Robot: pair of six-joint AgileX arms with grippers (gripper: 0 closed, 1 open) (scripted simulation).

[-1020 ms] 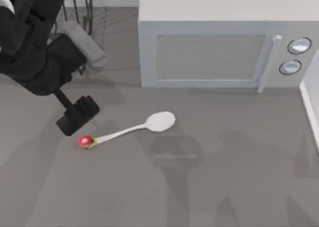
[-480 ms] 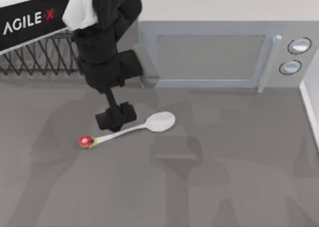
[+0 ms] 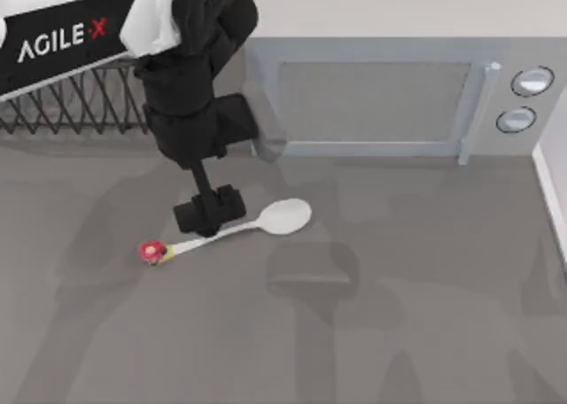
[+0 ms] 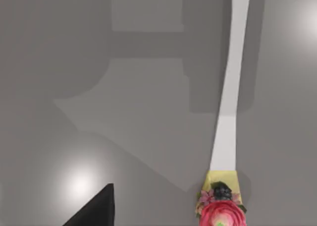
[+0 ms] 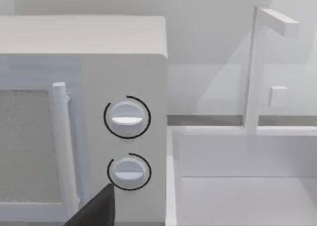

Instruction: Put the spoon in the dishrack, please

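On my smooth grey table [image 3: 399, 333] I see one boxy light-grey microwave [image 3: 390, 85], one dark wire dishrack [image 3: 71, 103], my black left gripper [image 3: 209, 214], finger state unclear, over the thin curved handle, and one glossy white spoon [image 3: 283, 216], red-flower knob, lying flat mid-table.

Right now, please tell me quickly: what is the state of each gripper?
Left gripper: over the spoon handle on the table; open or shut cannot be told.
Right gripper: cannot be told.
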